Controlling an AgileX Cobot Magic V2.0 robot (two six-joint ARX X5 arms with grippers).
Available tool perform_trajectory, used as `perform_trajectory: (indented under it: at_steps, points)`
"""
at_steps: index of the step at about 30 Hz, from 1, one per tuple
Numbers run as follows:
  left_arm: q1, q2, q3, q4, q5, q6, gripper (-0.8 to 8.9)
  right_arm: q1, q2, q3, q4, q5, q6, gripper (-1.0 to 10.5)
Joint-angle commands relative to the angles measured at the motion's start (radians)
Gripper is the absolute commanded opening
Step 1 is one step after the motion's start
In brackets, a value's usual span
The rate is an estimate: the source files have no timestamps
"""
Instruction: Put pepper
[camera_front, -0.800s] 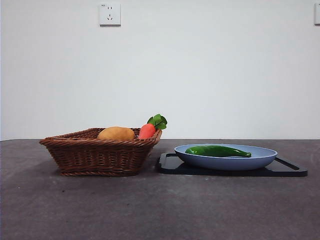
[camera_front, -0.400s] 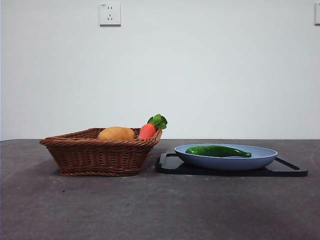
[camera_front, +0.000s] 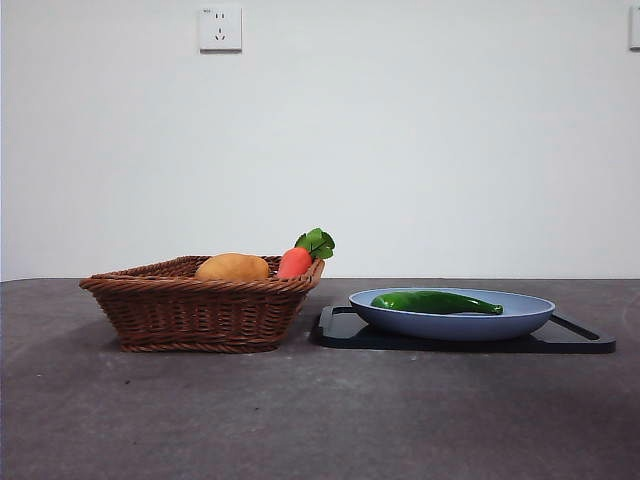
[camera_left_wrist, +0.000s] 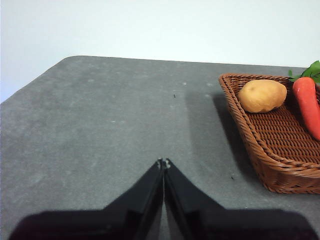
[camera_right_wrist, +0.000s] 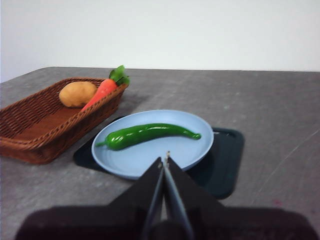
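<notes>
Left gripper (camera_left_wrist: 163, 163) hovered over bare grey table (camera_left_wrist: 100, 125), jaws pressed together, holding nothing, well off to the side of the wicker basket (camera_front: 200, 310). Basket sat left of the blue plate (camera_front: 450, 318), near it but not touching. Inside the basket: tan potato (camera_front: 232, 267) and, beside it on the plate side, a red-orange carrot (camera_front: 294, 262) leaning on the basket rim, green leaves (camera_front: 316, 243) sticking up above it. Blue plate rested on a black tray (camera_front: 570, 338), tray edge just beside the basket. Green chili pepper (camera_front: 435, 302) lay flat in the plate, lengthwise across it, thick stem end toward the basket, tapered tip pointing away from the basket. Right gripper (camera_right_wrist: 165, 159) hung well short of the plate, jaws closed tight with nothing between them, pepper (camera_right_wrist: 150, 134) apart from the tips. Neither arm showed in the front view. White wall socket (camera_front: 220, 28) on the wall above the basket.
</notes>
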Motion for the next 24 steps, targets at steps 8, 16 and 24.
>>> perform_trajectory:
  at_steps: [8, 16, 24]
  points:
    - [0.004, -0.005, -0.011, 0.013, 0.001, -0.010, 0.08, 0.010, -0.010, -0.041, -0.036, 0.000, 0.062, 0.1]
    - [0.004, -0.005, -0.011, 0.013, 0.000, -0.010, 0.08, 0.009, -0.010, -0.040, -0.035, 0.003, 0.108, 0.1]
    - [0.004, -0.005, -0.011, 0.013, 0.000, -0.010, 0.08, 0.009, -0.010, -0.040, -0.035, 0.003, 0.108, 0.1]
